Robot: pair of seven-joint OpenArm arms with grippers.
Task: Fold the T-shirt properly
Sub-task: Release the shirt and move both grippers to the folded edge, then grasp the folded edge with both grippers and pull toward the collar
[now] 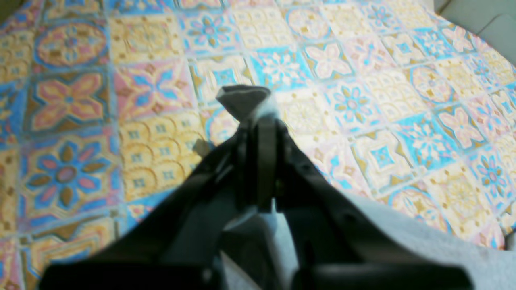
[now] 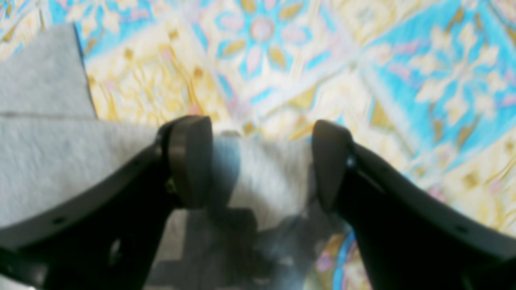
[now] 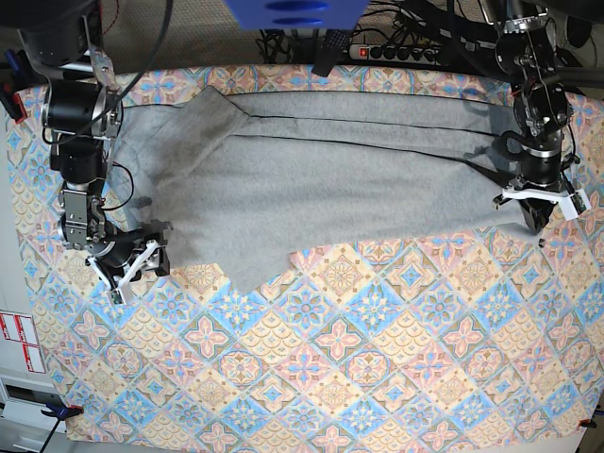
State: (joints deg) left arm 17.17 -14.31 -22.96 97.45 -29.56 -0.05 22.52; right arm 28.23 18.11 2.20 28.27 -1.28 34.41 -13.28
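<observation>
Overhead, the T-shirt point(image 3: 321, 179) lies spread across the far half of the tabletop point(image 3: 311, 377), over the patterned tablecloth point(image 3: 377, 359), with one sleeve folded inward at the far left. At the scene's right, the left gripper point(image 3: 534, 219) reaches at a slant to the shirt's right edge, its fingers point(image 1: 258, 133) pressed together on a pinch of grey fabric (a small peak pokes past the tips). At the near left, the right gripper point(image 3: 142, 257) is angled low over the cloth, its fingers point(image 2: 189, 161) spread wide with the shirt's corner lying loose between them, not clamped.
</observation>
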